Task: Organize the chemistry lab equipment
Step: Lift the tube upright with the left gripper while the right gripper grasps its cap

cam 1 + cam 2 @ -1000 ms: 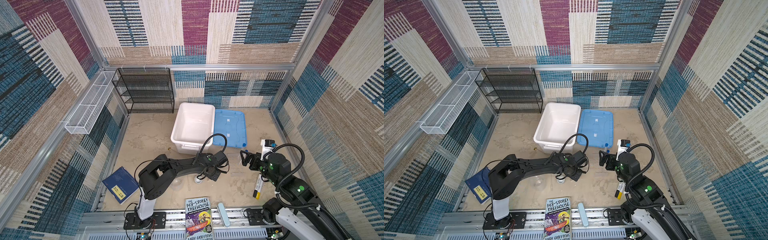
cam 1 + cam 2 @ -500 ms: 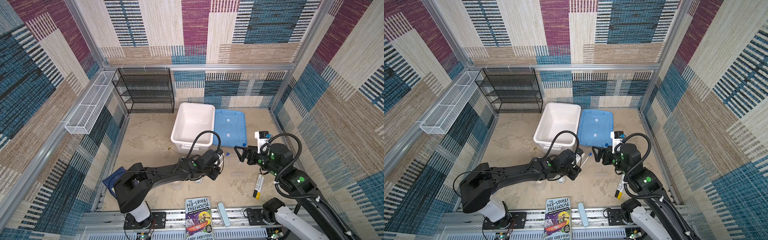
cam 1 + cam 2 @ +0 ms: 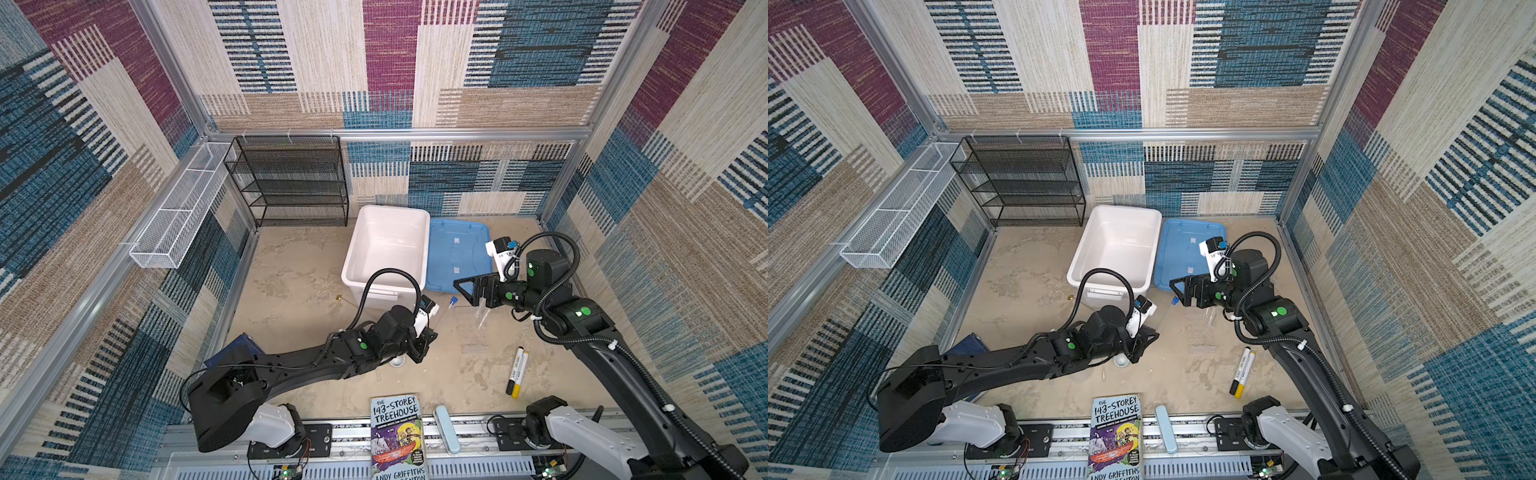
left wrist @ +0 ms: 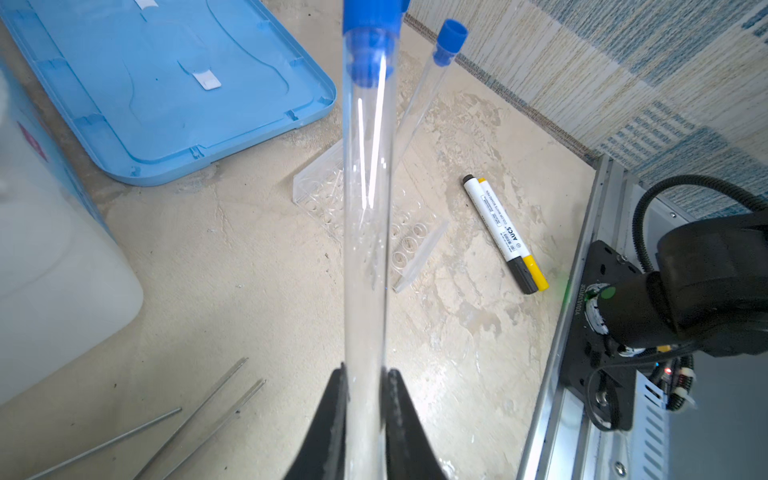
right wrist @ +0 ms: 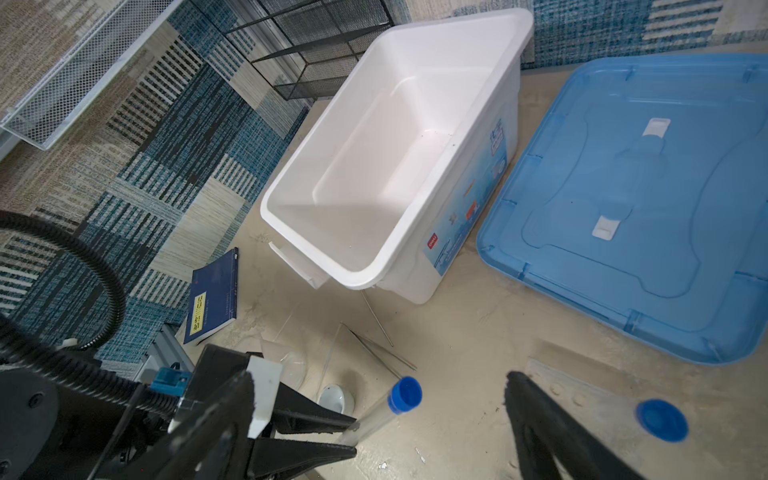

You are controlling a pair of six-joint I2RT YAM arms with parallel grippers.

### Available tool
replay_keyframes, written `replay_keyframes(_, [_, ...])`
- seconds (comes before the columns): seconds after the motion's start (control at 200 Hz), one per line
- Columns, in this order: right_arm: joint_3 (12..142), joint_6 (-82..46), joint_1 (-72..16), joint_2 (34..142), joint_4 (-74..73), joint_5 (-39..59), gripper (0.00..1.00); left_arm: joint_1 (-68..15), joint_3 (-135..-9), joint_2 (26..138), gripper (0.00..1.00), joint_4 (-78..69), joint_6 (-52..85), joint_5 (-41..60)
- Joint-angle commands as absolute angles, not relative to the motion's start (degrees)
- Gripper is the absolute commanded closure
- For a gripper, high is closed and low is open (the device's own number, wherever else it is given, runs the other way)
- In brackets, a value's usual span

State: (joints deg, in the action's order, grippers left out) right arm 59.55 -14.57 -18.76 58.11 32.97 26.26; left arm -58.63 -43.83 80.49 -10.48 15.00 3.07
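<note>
Just off the front corner of the white bin (image 3: 386,249), the left hand (image 3: 428,337) is pinching the bare bottom end of a blue-capped clear tube (image 4: 365,232), jaws squeezed nearly together with just the glass between them. It's holding the tube up off the surface, long axis running diagonally away from the hand, cap end aiming toward the blue lid (image 3: 457,245) and the right hand (image 3: 465,292). That right hand is hanging spread wide with nothing in it, fingers either side of the cap in its wrist view but not touching it. A second blue-capped tube (image 5: 660,419) is standing in the clear rack (image 4: 409,245) just beside the right hand, and the thin glass sticks (image 4: 199,411) and small grey dish (image 5: 336,399) are lying on the surface near the left hand. Compared with a second ago, the left arm is stretching out much longer instead of sitting folded at the elbow, and the right hand is sitting further back, closer to the lid.
</note>
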Motion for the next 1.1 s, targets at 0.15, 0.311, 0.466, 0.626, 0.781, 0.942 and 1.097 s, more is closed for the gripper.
replay_keyframes(0.15, [63.8, -10.6, -18.9, 66.0, 37.1, 34.2, 0.20, -58.5, -40.6, 78.4, 0.83, -18.7, 12.0, 0.9])
replay_keyframes(0.311, [63.1, -11.1, -18.8, 68.4, 36.0, 38.1, 0.27, -58.5, -39.7, 77.7, 0.83, -19.4, 11.6, 0.6])
replay_keyframes(0.466, [62.3, -10.6, -18.8, 70.0, 36.1, 39.8, 0.37, -58.5, -39.2, 77.3, 0.83, -19.9, 11.6, 0.2])
replay_keyframes(0.626, [61.0, -10.8, -18.8, 70.0, 35.1, 41.2, 0.46, -58.5, -39.2, 76.9, 0.83, -20.1, 11.4, -0.1])
replay_keyframes(0.781, [60.1, -10.8, -18.8, 70.2, 34.6, 42.4, 0.56, -58.5, -39.2, 77.3, 0.83, -21.3, 11.8, 0.1])
replay_keyframes(0.942, [59.4, -10.9, -18.9, 69.8, 33.7, 42.8, 0.62, -58.5, -39.5, 77.6, 0.83, -21.6, 12.2, 0.3])
replay_keyframes(1.097, [58.5, -10.9, -18.8, 69.6, 33.0, 43.2, 0.69, -58.5, -40.2, 78.7, 0.84, -22.1, 12.3, 1.1])
